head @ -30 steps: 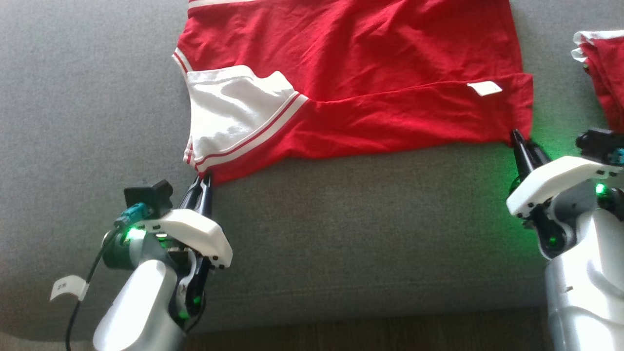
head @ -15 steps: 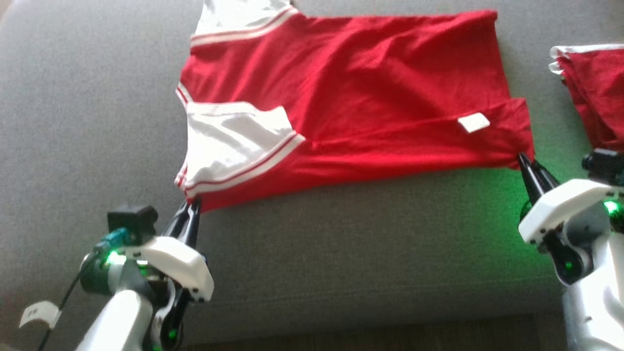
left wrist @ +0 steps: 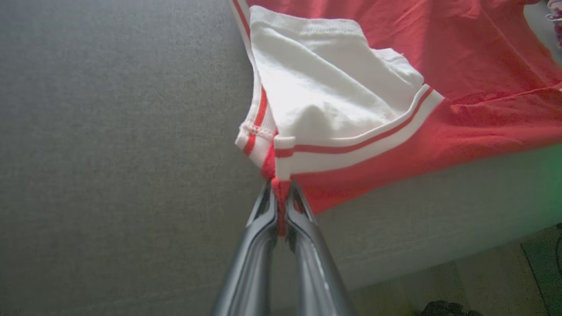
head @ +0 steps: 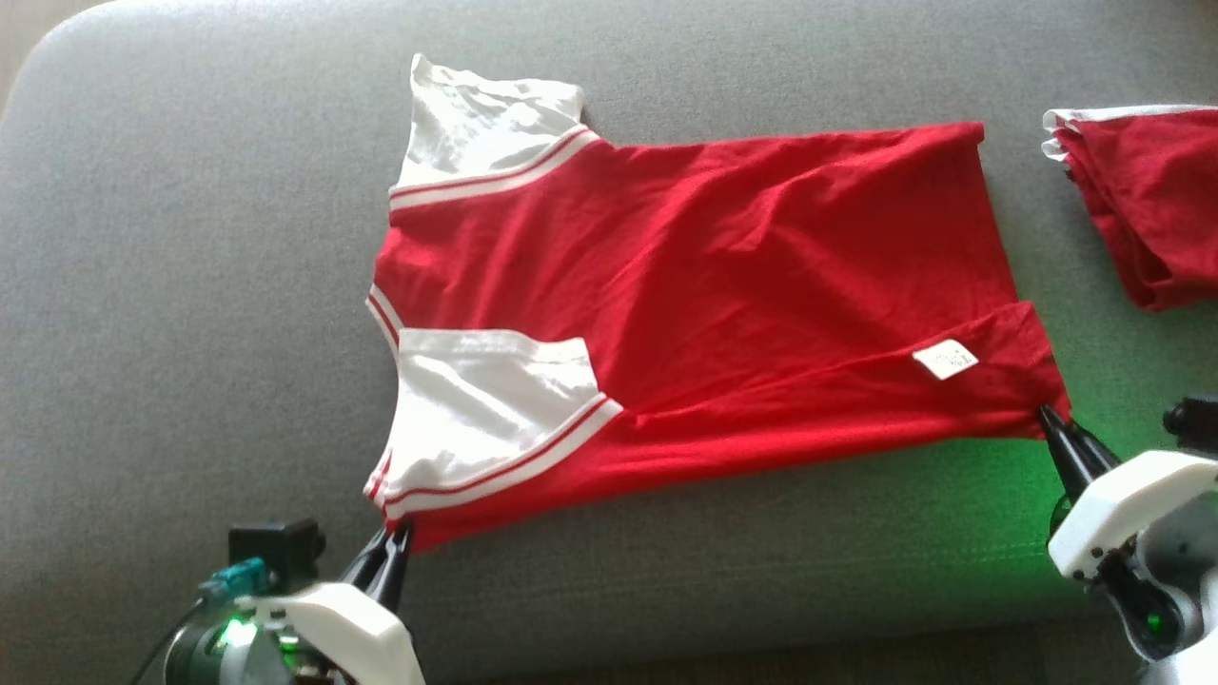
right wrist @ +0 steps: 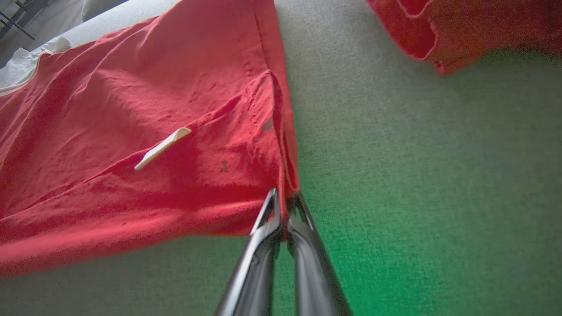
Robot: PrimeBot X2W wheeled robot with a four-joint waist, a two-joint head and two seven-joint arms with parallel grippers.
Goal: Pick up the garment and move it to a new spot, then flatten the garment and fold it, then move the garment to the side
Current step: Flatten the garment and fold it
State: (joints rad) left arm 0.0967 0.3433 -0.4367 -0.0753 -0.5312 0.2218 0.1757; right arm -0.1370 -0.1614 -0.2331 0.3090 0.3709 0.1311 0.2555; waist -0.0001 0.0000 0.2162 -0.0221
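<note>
The garment [head: 704,285] is a red T-shirt with white sleeves and striped trim, spread sideways over the grey cushion [head: 171,285], its near strip folded over. My left gripper [head: 398,538] is shut on the garment's near left corner [left wrist: 279,193], just below the white sleeve [left wrist: 325,87]. My right gripper [head: 1047,417] is shut on the near right hem corner [right wrist: 287,193]. A small white label [head: 946,360] lies close to that corner, and the same label [right wrist: 162,148] shows on the red cloth [right wrist: 131,131].
A second red garment [head: 1142,200] lies bunched at the far right, and that bundle [right wrist: 461,26] sits beyond the held corner. The cushion's front edge [head: 666,656] runs just below both grippers, with wooden floor [left wrist: 461,281] beneath.
The head view has shifted, so more of the far side of the garment shows now. The right gripper has closed on the hem corner; the left has kept its grip on the sleeve corner.
</note>
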